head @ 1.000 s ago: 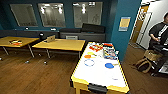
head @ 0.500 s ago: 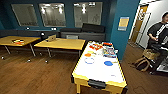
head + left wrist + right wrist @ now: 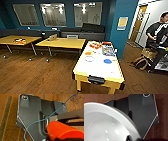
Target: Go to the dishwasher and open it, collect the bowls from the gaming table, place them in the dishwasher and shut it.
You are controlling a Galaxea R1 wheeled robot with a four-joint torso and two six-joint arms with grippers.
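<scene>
Bowls were aboard: orange bowl (image 3: 65, 130) near the left wrist, white bowl (image 3: 106, 122) near the right. Claw grips couldn't be told. Dishwasher loading remained.

Two yellow tables (image 3: 61, 43) stand on the wooden floor (image 3: 37, 75); a person (image 3: 157, 37) stands by what seems a doorway.
</scene>
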